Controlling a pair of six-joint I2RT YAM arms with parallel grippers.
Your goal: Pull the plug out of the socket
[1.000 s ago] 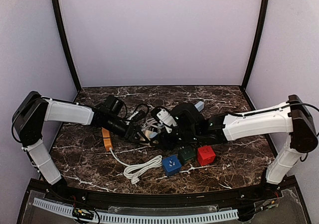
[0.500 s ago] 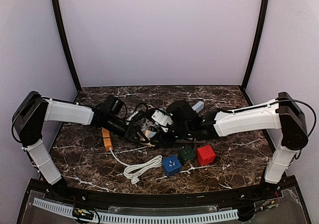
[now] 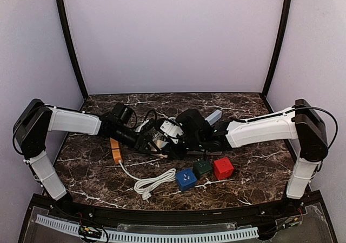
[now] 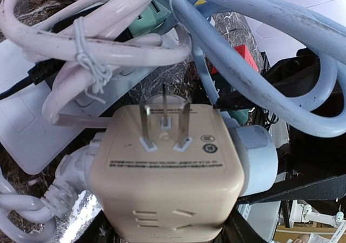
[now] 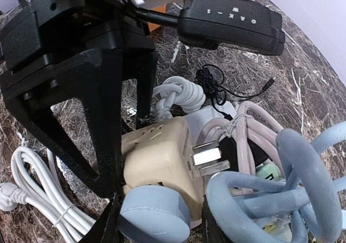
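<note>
Dark marble table (image 3: 259,183): left pincer (image 3: 148,143) pinches beige socket adapter (image 4: 167,167); pale blue plug (image 4: 251,156) sits inside right pincer (image 5: 159,221), grip unclear.

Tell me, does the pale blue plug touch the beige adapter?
Touching. The left wrist view shows the pale blue plug seated flush against the right side of the beige adapter, with no gap between them.

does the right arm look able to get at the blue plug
Likely yes: the blue plug sticks out bare from the beige adapter and sits inside the right gripper, a finger on either side.
</note>
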